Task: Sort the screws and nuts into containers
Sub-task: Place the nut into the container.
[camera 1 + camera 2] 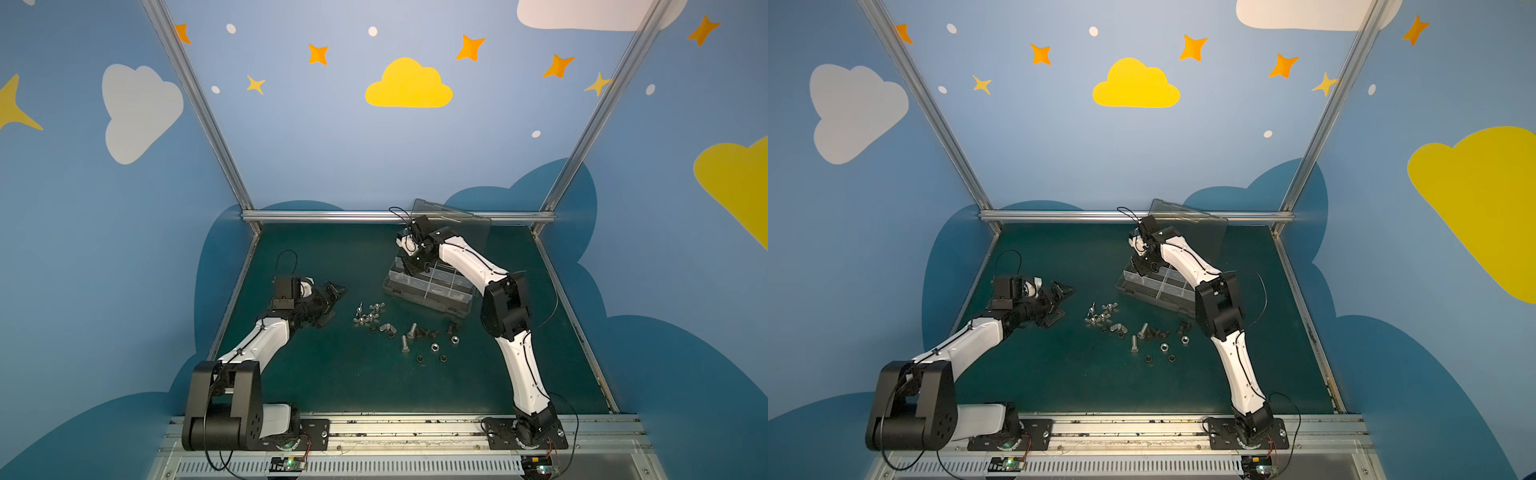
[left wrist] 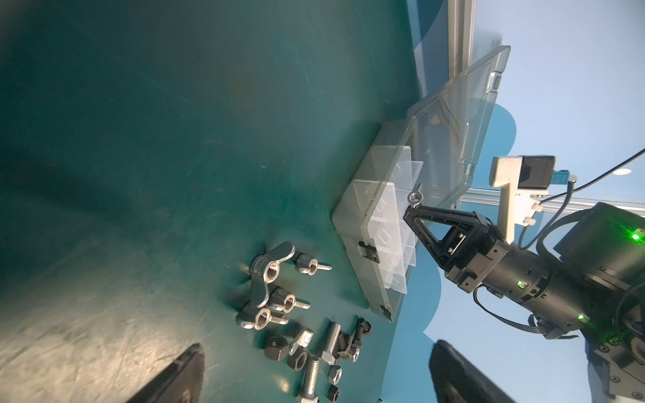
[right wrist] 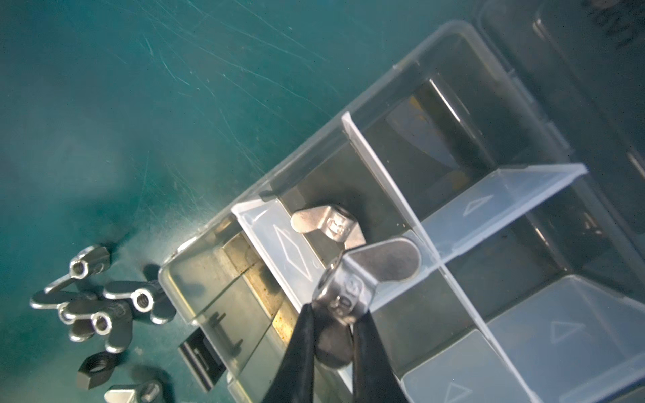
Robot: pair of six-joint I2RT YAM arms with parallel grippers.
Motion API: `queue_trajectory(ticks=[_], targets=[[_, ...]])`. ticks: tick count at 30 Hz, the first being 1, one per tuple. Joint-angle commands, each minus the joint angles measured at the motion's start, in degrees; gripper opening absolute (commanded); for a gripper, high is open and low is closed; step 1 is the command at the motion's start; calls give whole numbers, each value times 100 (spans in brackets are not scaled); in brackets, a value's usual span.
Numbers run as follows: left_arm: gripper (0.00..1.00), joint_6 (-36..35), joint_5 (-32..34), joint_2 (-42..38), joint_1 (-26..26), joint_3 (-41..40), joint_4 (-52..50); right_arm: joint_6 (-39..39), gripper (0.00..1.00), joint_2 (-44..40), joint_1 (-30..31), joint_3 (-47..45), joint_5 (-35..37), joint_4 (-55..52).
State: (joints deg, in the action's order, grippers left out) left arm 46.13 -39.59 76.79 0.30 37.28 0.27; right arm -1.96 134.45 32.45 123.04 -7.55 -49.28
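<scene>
Right up against the lens in the right wrist view, we've got the right gripper. Its black fingers are clamped on a shiny winged piece by one wing, its body and other wing free. It hangs over the organizer box, seemingly above a divider, next to the compartment where another winged piece already lies. We read that as like joining like, with the drop not yet made. We'd want it clear of the divider first, or it could tip into the neighbouring cell.

Over to the left wrist view: the left gripper has its jaws spread wide and grips nothing. It looks out over the loose pile of winged pieces, hex bolts and nuts on the green mat, apparently parked so it doesn't crowd the box. The clear lid stands propped up, keeping the cells open.

In both top views, the box sits right of centre, with the right arm reaching over its left end. The pile lies just below it, mid-frame, and the left gripper waits at centre-left, well apart from the box.
</scene>
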Motion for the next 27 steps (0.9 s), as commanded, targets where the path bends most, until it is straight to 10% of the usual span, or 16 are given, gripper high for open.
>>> queue_trajectory(ticks=[1, 14, 20, 27], targets=[[100, 18, -66, 43, -36, 111, 121, -94, 0, 85, 47, 193, 104, -87], [100, 124, -50, 147, -180, 92, 315, -75, 12, 246, 51, 378, 250, -37], [99, -74, 39, 152, -188, 229, 34, -55, 39, 294, 52, 432, 318, -38], [100, -78, 22, 142, -190, 261, -1, -116, 45, 71, 51, 382, 408, -100]])
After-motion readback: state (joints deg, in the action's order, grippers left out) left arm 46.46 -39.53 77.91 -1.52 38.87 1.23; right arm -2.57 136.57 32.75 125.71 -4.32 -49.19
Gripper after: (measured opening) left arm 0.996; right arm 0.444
